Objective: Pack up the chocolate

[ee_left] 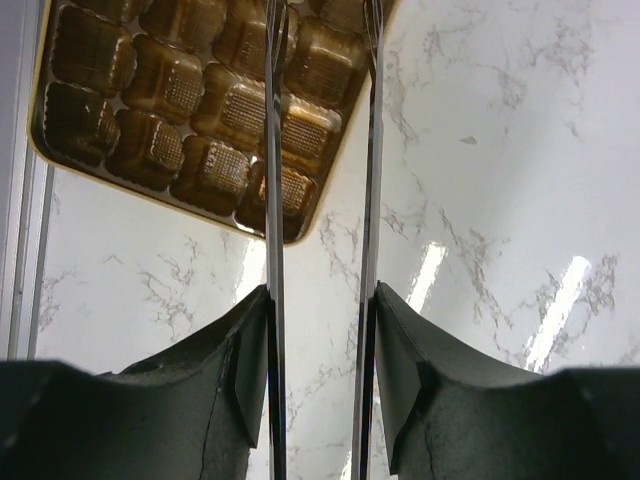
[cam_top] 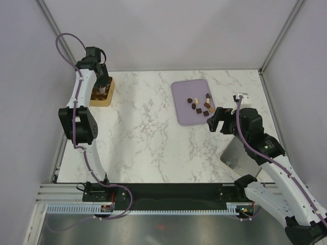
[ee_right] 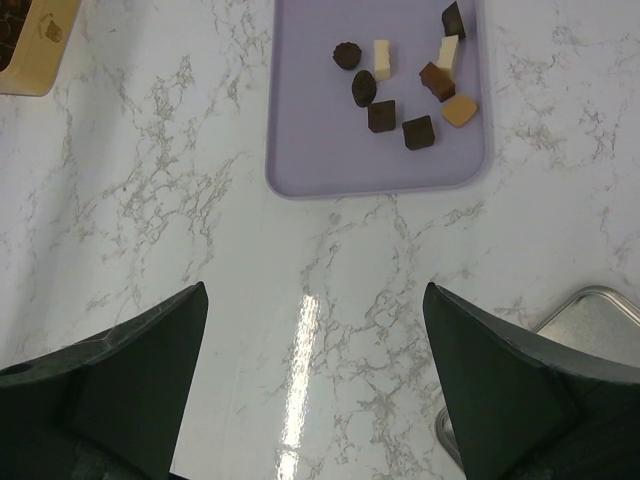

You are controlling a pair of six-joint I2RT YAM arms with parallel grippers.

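**A:** How did the left fingers (ee_left: 272, 200) stand?

**B:** They were two thin blades, parallel, with a narrow gap between them. In the wrist view nothing sat in that gap, only marble and a corner of the box showing through. Their tips ran off the top of that view. The left gripper (cam_top: 102, 87) hung over the golden-brown compartmented box (ee_left: 150, 100) at the far left of the marble table (cam_top: 143, 143), hard by the left wall.

**A:** And the right one?

**B:** The right gripper (ee_right: 315, 290) was spread wide and held nothing, with only bare table between its dark fingers (ee_right: 130, 380). It hovered by the near right corner of the lilac tray (ee_right: 320, 150).

**A:** Where was the chocolate?

**B:** The chocolate (ee_right: 400, 85) lay loose on that tray, toward its far right. There was a handful of small pieces, dark brown, tan and cream-white, some touching and some apart, and neither gripper touched them. I could not tell whether any lay in the box.

**A:** Anything else nearby?

**B:** A silver metal tray (ee_right: 600, 320) lay on the table near the right arm, on the near right side.
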